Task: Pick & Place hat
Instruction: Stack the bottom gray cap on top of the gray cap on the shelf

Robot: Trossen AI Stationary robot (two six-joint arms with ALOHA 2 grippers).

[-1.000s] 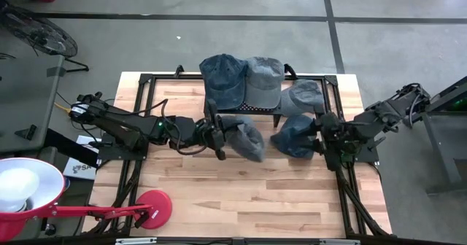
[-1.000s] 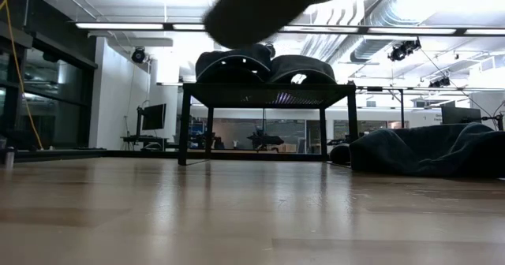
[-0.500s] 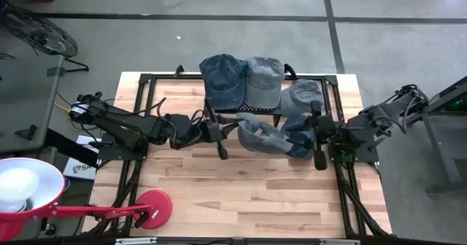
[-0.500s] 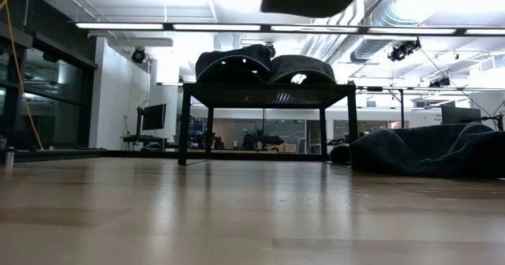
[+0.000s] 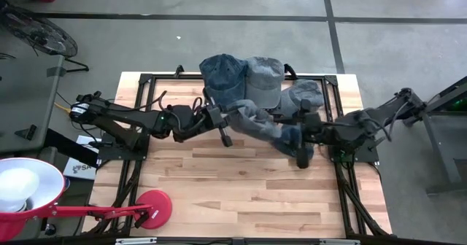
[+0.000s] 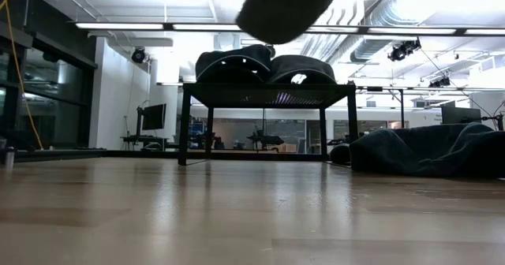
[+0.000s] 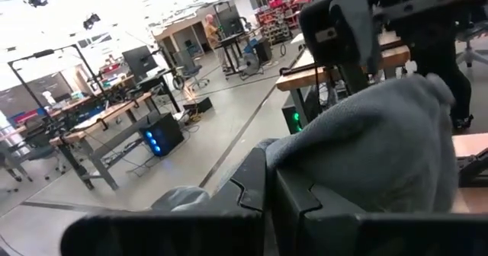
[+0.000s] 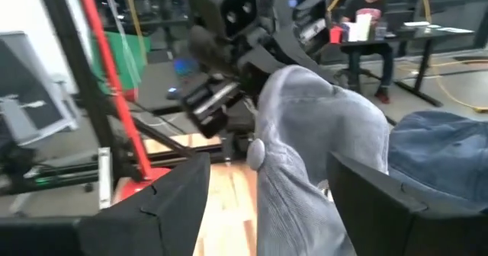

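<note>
High view first: a soft grey-blue denim cap (image 5: pixel 259 121) hangs stretched in the air between the two dark arms, above the middle of the wooden tabletop (image 5: pixel 241 194) and just in front of the small black rack (image 5: pixel 277 114) that stands along the far edge. The left pincer (image 5: pixel 219 122) looks clamped on one end of the cap; from its own wrist camera the fingers sit close together with grey cloth (image 7: pixel 366 149) bunched right against them. The right pincer (image 5: pixel 300 139) is at the cap's other end, and from its wrist camera the two fingers stand wide apart on either side of the fabric (image 8: pixel 305 149), so I would say it brackets the cap rather than grips it. On top of the rack two caps already lie side by side, a dark blue denim one (image 5: pixel 222 77) and a grey one (image 5: pixel 264 77), both also showing as humps on the rack from the low camera. Another grey cap (image 5: pixel 305 93) lies at the rack's right end, and at least one more dark heap of cloth (image 6: pixel 426 151) rests on the tabletop toward the right edge. My reading is that the job is part way through: two caps placed, one lifted and seemingly being passed or spread between the arms, not yet set down, and the loose ones near the right edge left to do.
</note>
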